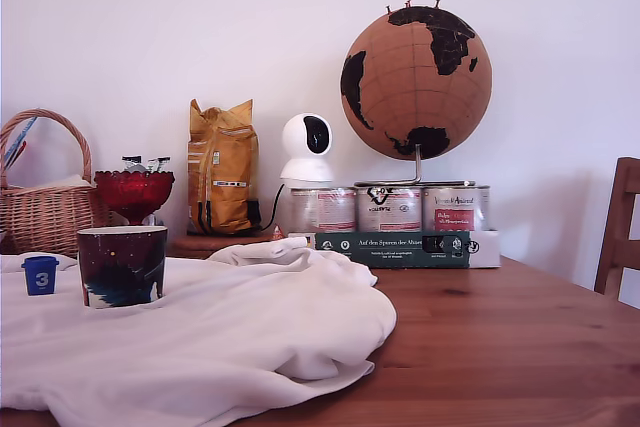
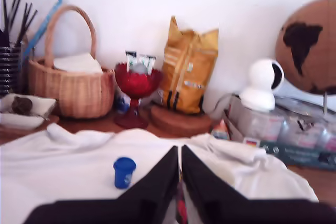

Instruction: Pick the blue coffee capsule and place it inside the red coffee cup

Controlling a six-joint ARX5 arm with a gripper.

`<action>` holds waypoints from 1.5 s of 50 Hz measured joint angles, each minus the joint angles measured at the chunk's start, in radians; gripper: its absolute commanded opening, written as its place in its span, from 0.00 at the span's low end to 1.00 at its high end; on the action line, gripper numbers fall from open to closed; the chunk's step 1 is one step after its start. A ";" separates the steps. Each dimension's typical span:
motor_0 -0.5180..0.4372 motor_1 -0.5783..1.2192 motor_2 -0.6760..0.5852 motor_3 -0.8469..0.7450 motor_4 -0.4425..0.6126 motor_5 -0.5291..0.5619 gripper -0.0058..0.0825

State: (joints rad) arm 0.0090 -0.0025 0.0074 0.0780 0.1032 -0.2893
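Observation:
The blue coffee capsule [image 1: 40,275] stands upright on the white cloth [image 1: 250,337] at the exterior view's far left, its white "3" facing the camera. Just to its right in that view stands the red coffee cup [image 1: 122,265], a wide dark maroon mug with a pale rim, apart from the capsule. The exterior view does not show my arm. In the wrist view my gripper [image 2: 180,153] has its two black fingers [image 2: 157,182] pressed together with nothing between them. The capsule [image 2: 124,171] sits on the cloth a little ahead of them and off to one side. The wrist view shows the mug only partly, behind the fingers.
At the back, from the exterior view's left, stand a wicker basket [image 1: 45,202], a bright red stemmed glass bowl [image 1: 134,192], a yellow bag [image 1: 222,167], a white camera [image 1: 306,150], tins [image 1: 388,209] on a box, and a globe [image 1: 416,82]. A chair [image 1: 620,227] stands at the right edge.

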 measured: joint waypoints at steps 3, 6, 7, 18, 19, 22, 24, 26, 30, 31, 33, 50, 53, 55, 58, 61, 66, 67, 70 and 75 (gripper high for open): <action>0.000 0.006 0.001 -0.001 -0.013 0.000 0.04; 0.000 0.042 0.011 0.000 -0.035 0.000 0.04; 0.000 0.058 0.017 0.004 -0.041 0.000 0.04; 0.000 0.342 0.095 0.126 -0.059 0.030 0.05; 0.000 0.372 0.097 0.146 -0.060 0.032 0.06; 0.000 0.459 0.100 0.212 -0.059 0.047 0.08; 0.000 0.518 0.101 0.253 -0.059 0.064 0.10; 0.000 0.577 0.103 0.283 -0.056 0.074 0.11; 0.000 0.690 0.123 0.293 -0.037 0.084 0.11; 0.000 0.719 0.132 0.290 -0.030 0.084 0.11; 0.000 0.785 0.153 0.289 -0.017 0.089 0.11; 0.087 1.204 0.473 0.155 0.162 0.164 0.48; 0.112 1.245 0.519 0.101 0.179 0.181 0.52; 0.126 1.270 0.550 0.064 0.184 0.194 0.57; 0.142 1.302 0.599 0.011 0.184 0.208 0.63; 0.153 1.334 0.663 -0.063 0.184 0.225 0.65; 0.158 1.389 0.791 -0.188 0.184 0.281 0.66; 0.158 1.399 0.815 -0.209 0.185 0.291 0.66; 0.158 1.434 0.896 -0.282 0.185 0.312 0.66; 0.158 1.494 1.014 -0.391 0.192 0.319 0.67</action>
State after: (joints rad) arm 0.1665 1.4914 1.0214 -0.3126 0.2947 0.0296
